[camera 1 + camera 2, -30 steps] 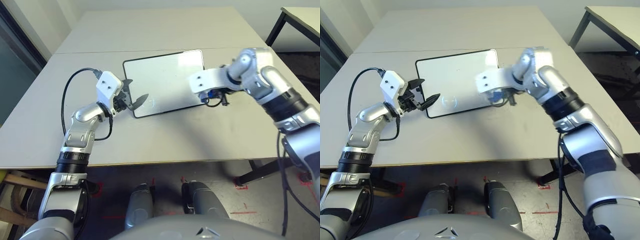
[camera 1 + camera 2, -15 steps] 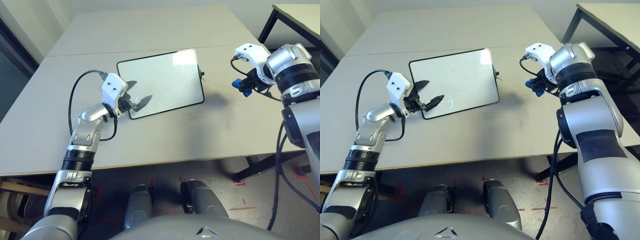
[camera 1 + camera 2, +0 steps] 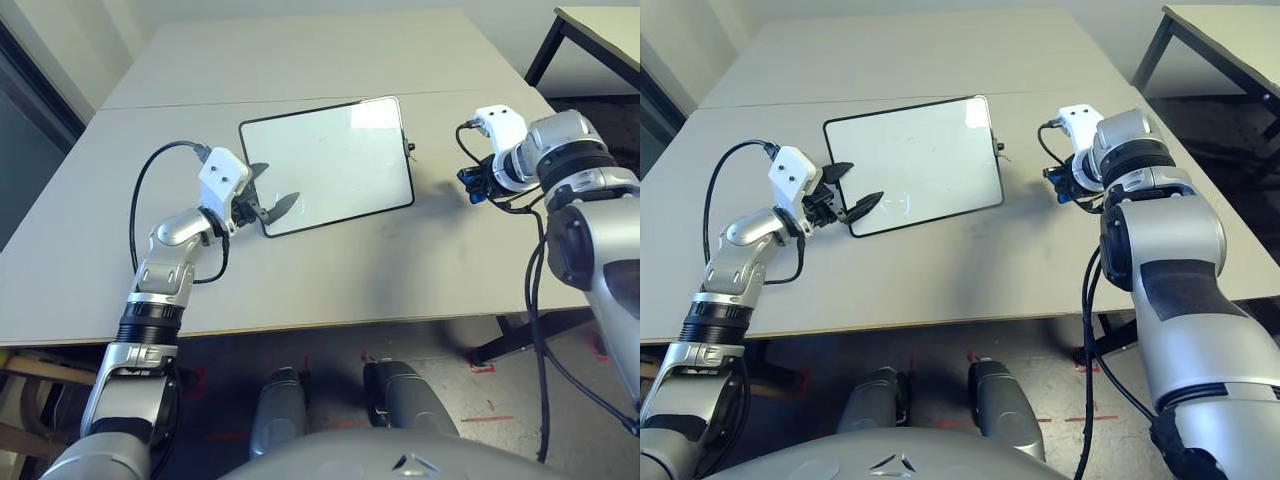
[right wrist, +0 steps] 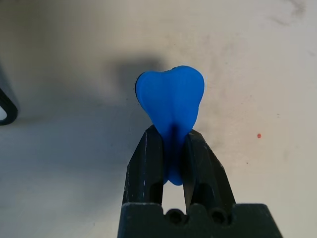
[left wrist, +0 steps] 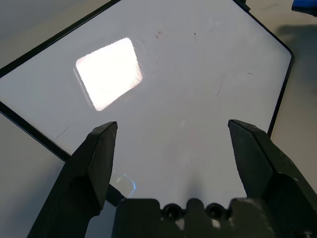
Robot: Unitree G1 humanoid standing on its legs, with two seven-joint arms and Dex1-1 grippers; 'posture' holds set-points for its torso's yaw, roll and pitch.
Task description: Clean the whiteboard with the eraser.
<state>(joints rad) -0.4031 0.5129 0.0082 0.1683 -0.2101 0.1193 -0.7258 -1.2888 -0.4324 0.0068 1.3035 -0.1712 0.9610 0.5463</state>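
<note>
Right tool (image 4: 171, 148), clenched on the eraser (image 4: 171, 106), has swung off the whiteboard (image 3: 325, 165) to the right of the frame, where it hangs above the worktop (image 3: 400, 270). This suggests wiping is finished or paused. The board, lying at centre frame, appears white and nearly clean, with only faint specks inside its black frame. Left tool (image 3: 268, 205) remains spread wide over the board's lower-left corner, grasping nothing.
</note>
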